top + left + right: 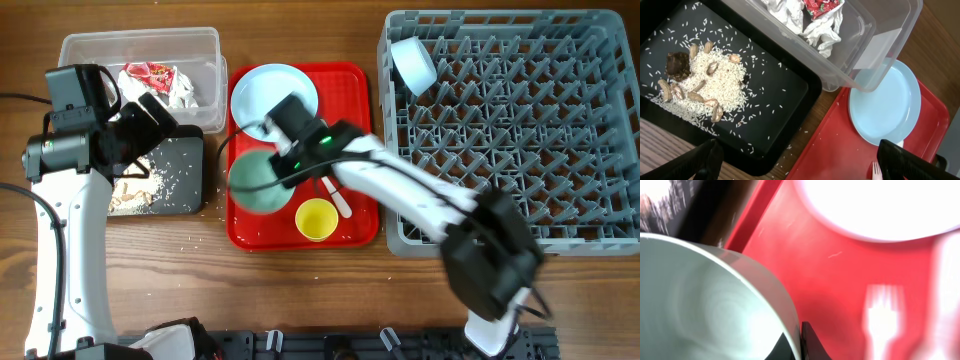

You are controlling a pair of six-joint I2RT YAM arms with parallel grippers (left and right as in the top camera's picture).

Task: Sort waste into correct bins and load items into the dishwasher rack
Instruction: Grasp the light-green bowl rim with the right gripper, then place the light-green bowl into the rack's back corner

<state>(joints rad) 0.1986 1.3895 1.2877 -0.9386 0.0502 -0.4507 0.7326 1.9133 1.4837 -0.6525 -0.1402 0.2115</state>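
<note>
My right gripper (283, 160) (801, 342) is shut on the rim of a pale bowl (255, 182) (705, 305) above the flat red tray (360, 130). A pale blue plate (272, 92) (887, 110), a yellow cup (316, 219) and a white fork (882, 315) (876, 171) lie on the red tray. A second bowl (412, 64) sits in the grey rack (520, 130). My left gripper (150, 122) (800, 162) is open and empty above the black tray (190, 170) (775, 115), which holds food scraps (705, 85) with a brown lump (677, 65). The clear tub (140, 45) (865, 55) holds the red-and-white wrapper (152, 73) (822, 6) and napkins (182, 90) (790, 12).
Loose grains lie on the wood between the black tray and the red tray. The rack's upright pegs fill the right side of the table. The clear tub stands right behind the black tray, its corner over the plate's edge in the left wrist view.
</note>
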